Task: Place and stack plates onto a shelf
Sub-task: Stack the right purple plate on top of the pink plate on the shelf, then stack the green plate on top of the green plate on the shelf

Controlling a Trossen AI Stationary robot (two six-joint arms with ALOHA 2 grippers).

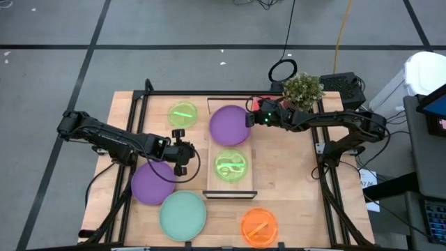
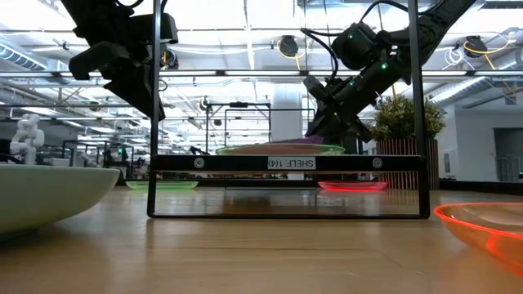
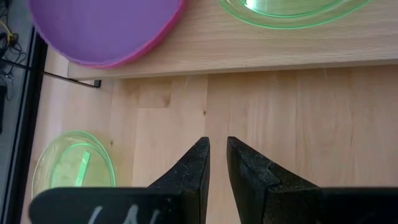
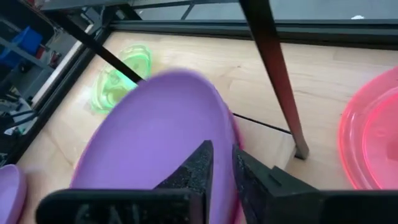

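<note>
The shelf point(image 1: 245, 150) lies in the table's middle. At its far end a purple plate point(image 1: 227, 127) sits over a magenta one whose edge point(image 3: 163, 36) shows beneath. A lime-green plate point(image 1: 230, 166) rests flat at the shelf's near end. My right gripper point(image 1: 249, 118) is shut on the purple plate's rim. My left gripper point(image 1: 182, 150) hovers left of the shelf, slightly open and holding nothing. On the tabletop lie a second purple plate point(image 1: 150, 183), a mint-green plate point(image 1: 182, 215), an orange plate point(image 1: 259, 226), another lime-green plate point(image 1: 182, 113) and a red-pink plate point(image 4: 373, 134). My right gripper pinches the purple plate by its rim point(image 4: 219, 127) on the side toward the table's right, between the two fingers. The fingers slant down from the right and far side. The held edge is raised point(image 2: 315, 140); the plate tilts, its opposite side toward the shelf.
Black metal end frames point(image 2: 154, 122) stand upright at the shelf's ends, and one post point(image 4: 273, 68) is close to my right gripper. A potted plant point(image 1: 303, 89) stands at the far right. Bare wood lies between the shelf and the table's right edge.
</note>
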